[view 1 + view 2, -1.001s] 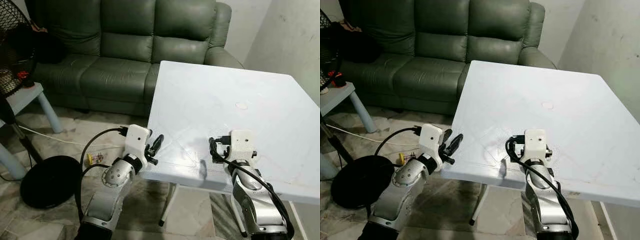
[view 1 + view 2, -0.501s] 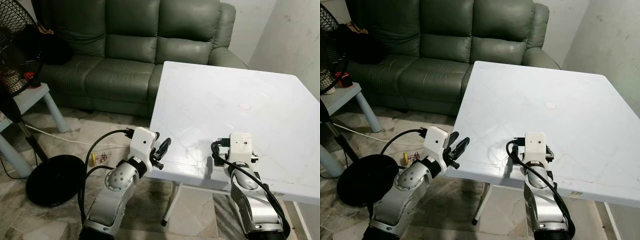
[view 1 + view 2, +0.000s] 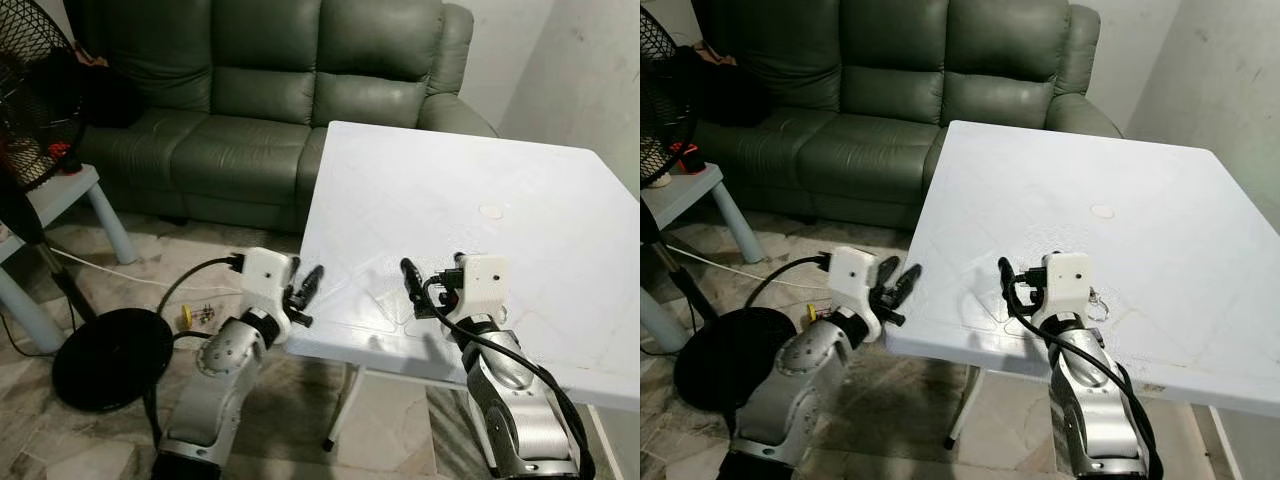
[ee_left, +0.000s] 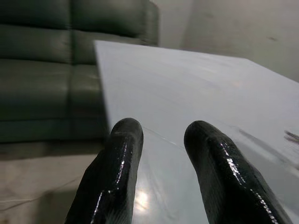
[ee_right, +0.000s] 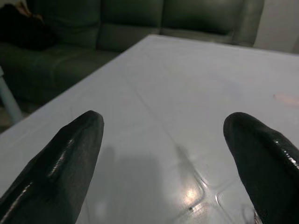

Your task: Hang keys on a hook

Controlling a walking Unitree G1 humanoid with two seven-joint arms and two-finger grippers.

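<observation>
We see a green leather sofa (image 3: 250, 110) behind a white square plastic table (image 3: 450, 190), with a black round fan base (image 3: 110, 358) on the tiled floor. The right gripper (image 5: 166, 126) hovers over the table's near edge, jaws spread wide and empty. The left gripper (image 4: 161, 133) sits at the table's left edge, jaws narrowly parted, grasping nothing. A small yellow object lies on the floor between fan base and left arm.

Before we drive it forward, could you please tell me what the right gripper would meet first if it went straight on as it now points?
Probably nothing soon: the right gripper, open, points low across the bare table, with the sofa beyond its far edge. Depth is unclear.
</observation>
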